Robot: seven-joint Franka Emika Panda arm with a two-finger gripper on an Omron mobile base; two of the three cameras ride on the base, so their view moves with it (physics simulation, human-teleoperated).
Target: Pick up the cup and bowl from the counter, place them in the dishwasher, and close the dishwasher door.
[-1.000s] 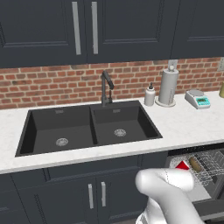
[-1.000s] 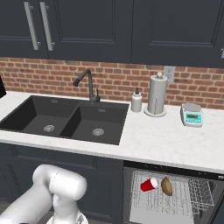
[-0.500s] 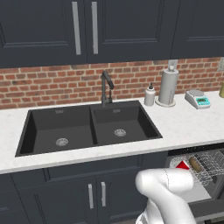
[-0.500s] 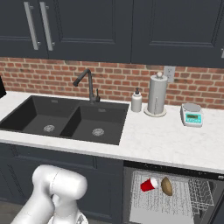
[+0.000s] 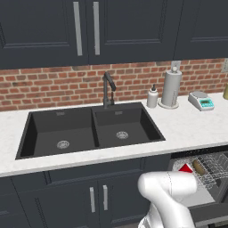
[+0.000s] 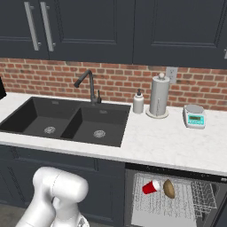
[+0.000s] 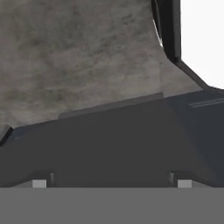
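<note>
Cup (image 6: 151, 187) x1, bowl (image 6: 169, 188) x1, both in dishwasher (image 6: 177, 203) rack.

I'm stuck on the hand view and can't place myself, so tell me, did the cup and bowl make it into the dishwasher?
Observer: Yes. The cup lies on its side on the wire rack of the dishwasher.
Operator: And the bowl?
Observer: The bowl sits just right of the cup, on the same rack.
Operator: Is the rack pushed in?
Observer: No, it's pulled out below the counter, so the dishwasher isn't closed.
Operator: Anything left by the sink?
Observer: A soap bottle, a paper-towel roll and a small scale.
</note>
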